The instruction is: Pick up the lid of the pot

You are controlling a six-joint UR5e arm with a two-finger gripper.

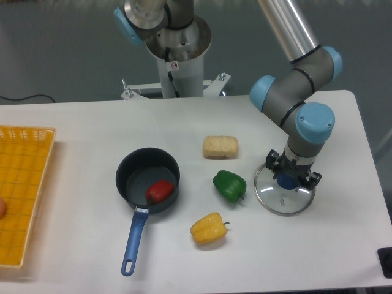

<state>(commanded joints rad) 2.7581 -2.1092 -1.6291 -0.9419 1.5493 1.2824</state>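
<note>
A round glass pot lid (283, 195) with a metal rim and a blue knob lies flat on the white table at the right. My gripper (289, 179) points straight down over the lid's centre, its fingers on either side of the blue knob. The wrist hides the fingertips, so whether they press the knob is unclear. A dark blue pot (147, 179) with a blue handle stands left of centre, holding a red pepper (160, 191).
A green pepper (229, 185) lies just left of the lid. A yellow pepper (209, 228) sits nearer the front. A beige bread-like block (220, 147) rests behind them. A yellow basket (21, 193) occupies the left edge. The robot base (177, 61) stands at the back.
</note>
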